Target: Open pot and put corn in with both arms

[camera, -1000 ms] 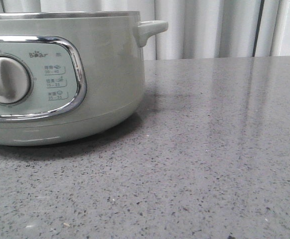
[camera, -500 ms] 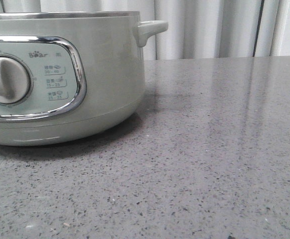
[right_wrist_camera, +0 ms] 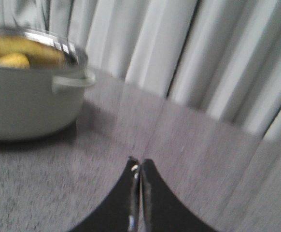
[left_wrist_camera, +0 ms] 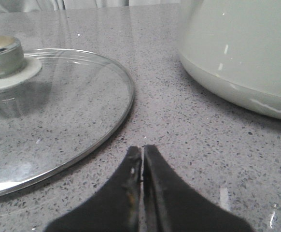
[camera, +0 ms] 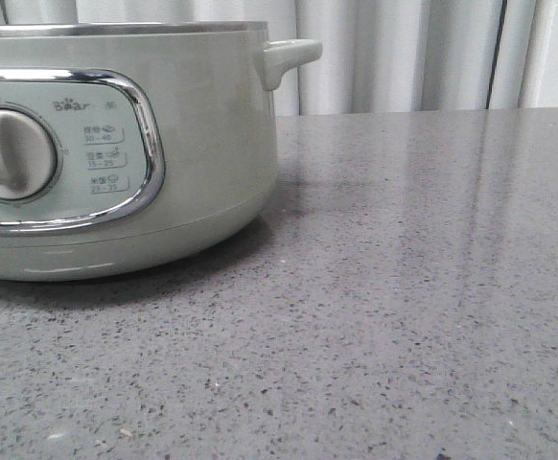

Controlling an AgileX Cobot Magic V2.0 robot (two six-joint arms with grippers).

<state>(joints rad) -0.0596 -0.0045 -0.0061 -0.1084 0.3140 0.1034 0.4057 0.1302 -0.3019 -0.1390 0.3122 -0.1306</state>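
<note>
The pale green pot point(camera: 202, 144) stands at the left of the front view, with no lid on it. It also shows in the left wrist view point(left_wrist_camera: 242, 48) and the right wrist view point(right_wrist_camera: 24, 104). The yellow corn point(right_wrist_camera: 13, 60) lies inside the pot. The glass lid point(left_wrist_camera: 49, 116) with its cream knob point(left_wrist_camera: 3, 58) lies flat on the counter beside the pot. My left gripper point(left_wrist_camera: 141, 150) is shut and empty, low over the counter between lid and pot. My right gripper point(right_wrist_camera: 139, 163) is shut and empty, away from the pot's handle point(right_wrist_camera: 73, 81).
The grey speckled counter point(camera: 423, 287) stretches to the right of the pot. Pale curtains point(camera: 404, 53) hang behind the table's far edge. Neither arm shows in the front view.
</note>
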